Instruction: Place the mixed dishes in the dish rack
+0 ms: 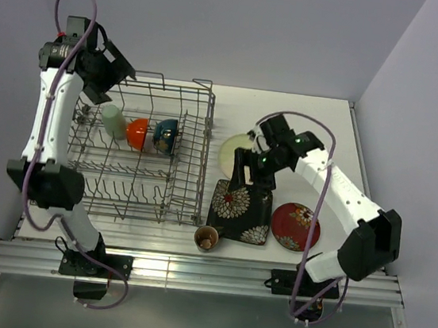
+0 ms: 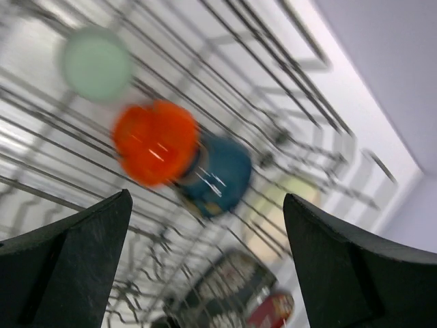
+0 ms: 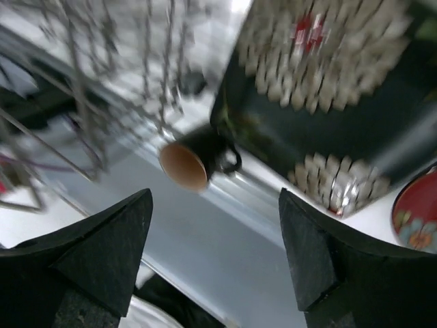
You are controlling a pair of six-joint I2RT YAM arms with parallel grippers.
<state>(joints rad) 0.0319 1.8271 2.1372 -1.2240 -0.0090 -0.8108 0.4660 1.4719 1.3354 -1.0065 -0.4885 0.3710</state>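
Dish rack (image 1: 186, 200) sits on the left half of the tabletop (image 1: 312, 119). It is grey wire with raised sides and rows of upright tines.

I count three pieces in its far row, left to right: green cup (image 1: 115, 122), orange bowl (image 1: 136, 132), dark blue bowl (image 1: 167, 134). The two bowls sit close together.

The rest lie on the tabletop right of the rack. The pale green-cream plate (image 1: 229, 156) is farthest and the black square floral plate (image 1: 237, 212) is nearer. The red floral plate (image 1: 295, 225) is just right of the black one. The brown cup (image 1: 207, 238) is at the near edge, by the rack's near right corner.

Left end effector (image 2: 206, 198) hangs over the rack's far left part, jaws wide, nothing between them. Right end effector (image 3: 215, 195) is over the black plate's far edge, jaws wide, holding nothing.

Hard to read:
- Both wrist views are motion-blurred.
- My right arm covers the pale plate's right part.
- My left arm hides the rack's left side.
- There's something pale between the two bowls, and I can't tell what it is.
- I can't tell whether the pale plate and the black plate touch.
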